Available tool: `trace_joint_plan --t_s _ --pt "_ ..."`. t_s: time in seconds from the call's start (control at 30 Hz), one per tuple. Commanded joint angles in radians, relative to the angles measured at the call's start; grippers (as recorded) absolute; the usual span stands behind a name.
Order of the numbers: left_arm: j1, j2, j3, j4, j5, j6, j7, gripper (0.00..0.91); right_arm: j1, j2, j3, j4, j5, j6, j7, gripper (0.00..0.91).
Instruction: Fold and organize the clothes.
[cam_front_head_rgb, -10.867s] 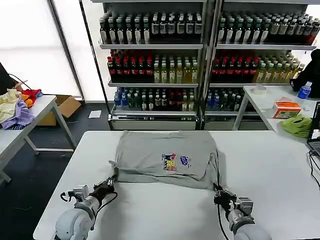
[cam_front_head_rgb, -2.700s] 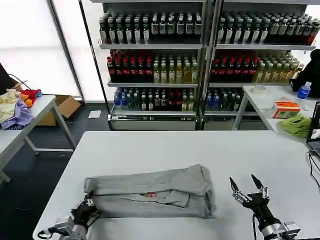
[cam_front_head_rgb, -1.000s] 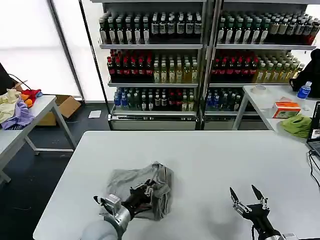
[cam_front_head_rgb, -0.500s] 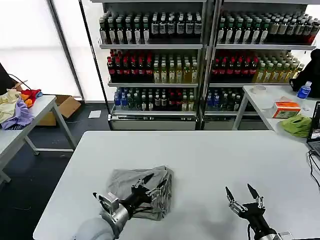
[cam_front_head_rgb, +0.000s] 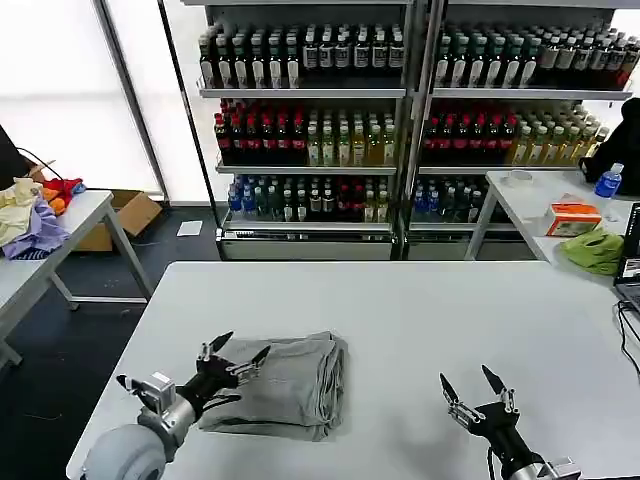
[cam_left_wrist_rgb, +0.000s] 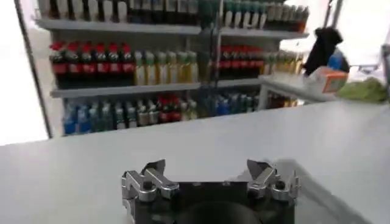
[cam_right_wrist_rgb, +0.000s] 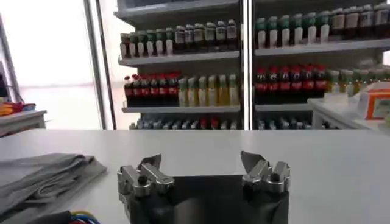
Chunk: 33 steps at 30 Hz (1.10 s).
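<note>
Folding looks all but done: white table carries one compact bundle, the light grey cotton shirt, lying near the left front edge, folded over on itself. What's left, I'd judge, is squaring it up or placing it. Left gripper hovers at the bundle's left edge, fingers spread, gripping nothing. Right gripper waits well apart at near right, fingers spread too. No containers on this table.

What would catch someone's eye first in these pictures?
The folded grey shirt on the near left of the white table, with the open left gripper at its left edge. Behind stand shelves of colourful drink bottles. The open right gripper hovers over bare table at the near right.
</note>
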Motion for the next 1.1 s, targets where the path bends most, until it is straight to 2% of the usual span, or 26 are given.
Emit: trace_joint_plan --t_s 0.03,0.23,0.27,0.33,0.37,0.43,0.5,0.6,0.73,1.1 --pt "0.149 -0.058 -0.098 0.017 0.1 0.06 -0.096 0.907 0.003 -0.022 -0.007 -0.006 0.01 -0.002 -0.004 0.907" --pt "0.139 -0.087 -0.066 0.033 0.072 0.061 -0.138 0.907 0.004 -0.028 -0.004 -0.007 0.016 -0.003 -0.004 0.907" --pt "0.136 -0.088 -0.062 0.036 0.064 0.061 -0.141 0.867 0.004 -0.028 -0.004 -0.006 0.016 -0.003 -0.004 0.907" --pt "0.13 -0.09 -0.055 0.042 0.048 0.063 -0.144 0.685 0.003 -0.028 -0.003 -0.006 0.016 -0.003 -0.004 0.907" --pt "0.129 -0.092 -0.05 0.043 0.03 0.064 -0.147 0.645 0.002 -0.027 -0.003 -0.005 0.016 -0.003 -0.004 0.907" --pt "0.127 -0.099 -0.045 0.043 0.013 0.07 -0.15 0.504 0.002 -0.026 -0.002 -0.006 0.016 -0.002 -0.004 0.907" --pt "0.127 -0.104 -0.042 0.043 0.002 0.072 -0.15 0.312 0.002 -0.024 -0.002 -0.006 0.015 -0.002 -0.003 0.907" --pt "0.129 -0.109 -0.037 0.036 -0.047 0.08 -0.151 0.111 0.001 -0.021 -0.002 -0.004 0.014 -0.002 -0.003 0.907" --pt "0.127 -0.119 -0.041 0.043 -0.09 0.085 -0.154 0.03 0.0 -0.015 -0.003 0.0 0.012 -0.003 -0.003 0.907" --pt "0.125 -0.164 -0.056 0.025 -0.161 0.086 -0.165 0.03 -0.002 -0.009 -0.001 0.008 0.01 -0.004 -0.003 0.907"
